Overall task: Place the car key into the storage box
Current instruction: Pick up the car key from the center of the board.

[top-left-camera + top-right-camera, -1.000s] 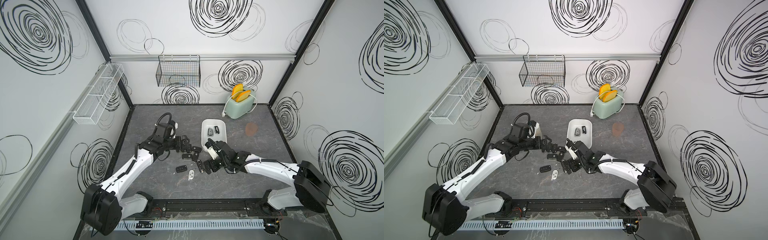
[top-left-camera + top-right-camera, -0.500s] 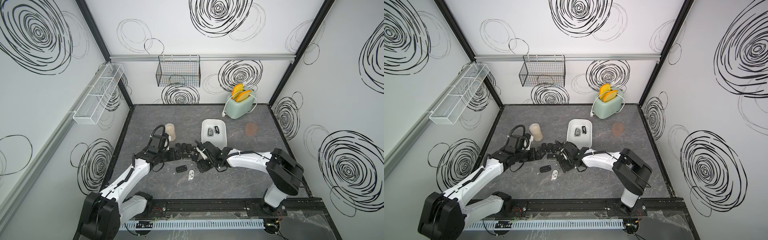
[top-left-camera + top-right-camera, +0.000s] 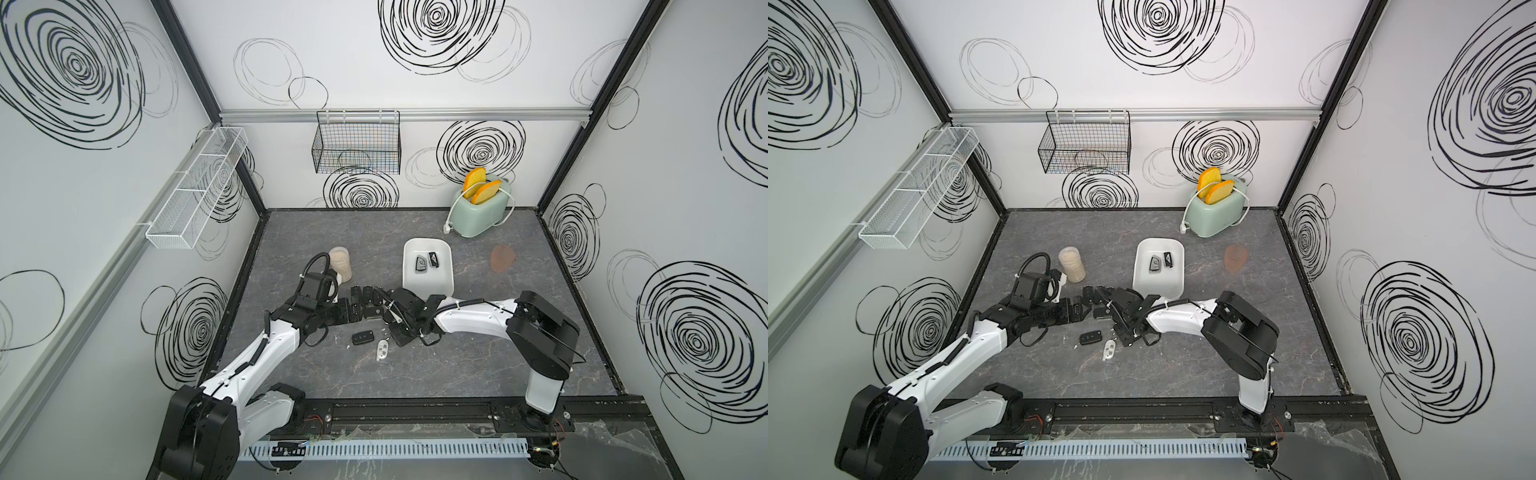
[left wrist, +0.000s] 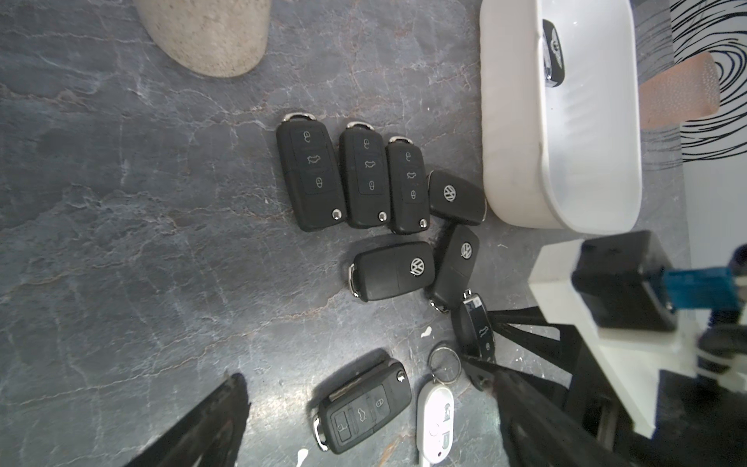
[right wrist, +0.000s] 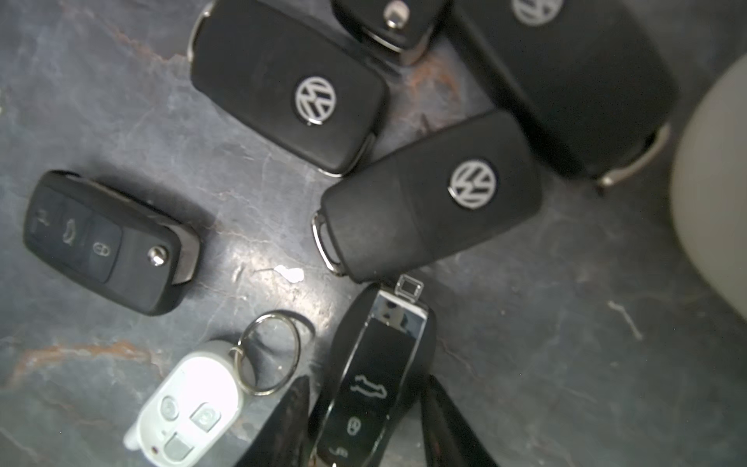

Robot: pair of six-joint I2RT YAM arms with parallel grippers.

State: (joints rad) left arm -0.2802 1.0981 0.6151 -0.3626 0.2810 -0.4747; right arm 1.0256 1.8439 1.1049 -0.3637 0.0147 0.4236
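Right jaws pinching car key (image 5: 376, 364) across long edges (glossy rigid shell, likely light, slippery); left jaws hanging wide, empty.

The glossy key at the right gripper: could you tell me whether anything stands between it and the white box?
Nothing visible does: the table between the glossy key and the box is bare, and the nearest flip key lies beside that path.

Two keys (image 3: 420, 264) in storage box (image 3: 432, 284), toaster (image 3: 482, 212) behind
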